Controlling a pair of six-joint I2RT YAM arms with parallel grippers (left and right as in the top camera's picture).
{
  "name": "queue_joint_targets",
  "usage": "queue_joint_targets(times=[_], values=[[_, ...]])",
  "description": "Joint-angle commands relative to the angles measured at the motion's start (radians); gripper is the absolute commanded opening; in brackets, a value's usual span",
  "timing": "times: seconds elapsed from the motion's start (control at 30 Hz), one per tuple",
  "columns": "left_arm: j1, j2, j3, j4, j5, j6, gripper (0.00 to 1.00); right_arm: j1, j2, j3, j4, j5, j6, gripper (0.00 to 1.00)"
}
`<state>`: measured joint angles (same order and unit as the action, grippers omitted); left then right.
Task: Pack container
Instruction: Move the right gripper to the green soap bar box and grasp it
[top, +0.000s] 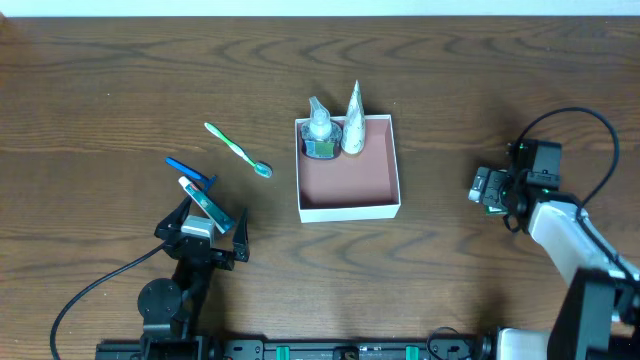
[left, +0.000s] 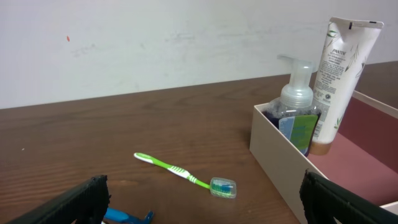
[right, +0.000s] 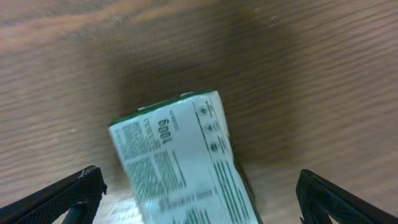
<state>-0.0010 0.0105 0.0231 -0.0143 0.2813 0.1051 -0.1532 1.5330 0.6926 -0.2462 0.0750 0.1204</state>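
Overhead view: the container (top: 350, 178) sits near the middle of the tabletop (top: 100, 80). A pump bottle (top: 320, 128) and a white tube (top: 353, 118) stand upright in its far-left corner. We judge they are packed tight there so that the rest of the reddish floor is free for the other things. To the left of the container a green toothbrush (top: 238, 150) lies slantwise on the wood. Farther left lies a blue item (top: 190, 169), and just nearer than it a small teal-and-white tube (top: 207, 203). The left hand (top: 205, 218) has its fingers spread wide to either side of that small tube and grips nothing; we cannot tell whether it touches it. On the right, well apart from the container, the right hand (top: 486, 188) hangs low over the wood, covering most of what lies under it.

Left wrist view: the left hand (left: 202, 202) is fully spread, with a dark finger at each lower corner and nothing clamped between them. The toothbrush (left: 180, 172) lies ahead, its capped head towards the container (left: 277, 158), whose white wall rises at the right. The pump bottle (left: 297, 109) and the white tube (left: 339, 74) stand just inside it. A bit of the blue item (left: 127, 216) shows at the bottom edge.

Right wrist view: the right hand (right: 199, 177) is also wide open and empty. It straddles a green-and-white packet (right: 177, 165) lying flat on the wood, which looks to us like a line-up for picking it up.
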Motion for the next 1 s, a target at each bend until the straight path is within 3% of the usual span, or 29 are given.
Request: queue_joint_targets(times=[0.0, 0.2, 0.4, 0.5, 0.73, 0.97], values=[[0.003, -0.005, -0.019, -0.033, 0.003, -0.001, 0.98, -0.006, 0.084, -0.006, 0.030, -0.033, -0.017, 0.98], [0.003, -0.005, -0.019, -0.033, 0.003, -0.001, 0.98, -0.007, 0.145, -0.003, 0.055, -0.049, -0.017, 0.88], [0.003, -0.005, -0.019, -0.033, 0.003, -0.001, 0.98, -0.007, 0.143, 0.002, 0.047, -0.058, -0.009, 0.54], [0.003, -0.005, -0.019, -0.033, 0.003, -0.001, 0.98, -0.006, 0.143, 0.003, 0.044, -0.058, -0.002, 0.43], [0.003, -0.005, -0.019, -0.033, 0.003, -0.001, 0.98, -0.006, 0.113, 0.059, -0.038, -0.081, 0.017, 0.31], [0.003, -0.005, -0.019, -0.033, 0.003, -0.001, 0.98, -0.004, -0.034, 0.229, -0.269, -0.142, 0.021, 0.30]])
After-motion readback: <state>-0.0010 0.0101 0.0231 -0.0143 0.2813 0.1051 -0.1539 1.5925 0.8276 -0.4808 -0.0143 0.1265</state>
